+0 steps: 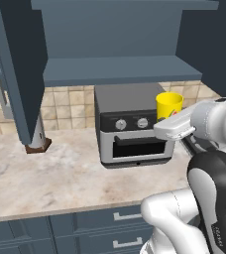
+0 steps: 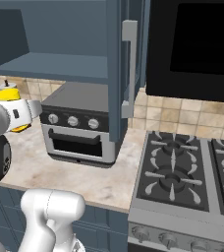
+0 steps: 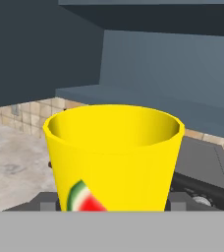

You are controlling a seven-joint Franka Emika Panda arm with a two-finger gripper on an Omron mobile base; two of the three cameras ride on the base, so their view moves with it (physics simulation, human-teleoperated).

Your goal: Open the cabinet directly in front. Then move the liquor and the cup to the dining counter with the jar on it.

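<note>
Gripper [image 3: 115, 209] is grasping the yellow cup [image 3: 114, 157] upright, holding it near the toaster oven [image 1: 132, 126], cabinet [image 1: 21, 69] doors standing open.

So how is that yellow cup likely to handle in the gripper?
The cup looks rigid and thin-walled, probably light. Its smooth sides taper downward, so it could slip upward out of a loose grip. Open and seemingly empty, so tilting likely spills nothing.
</note>
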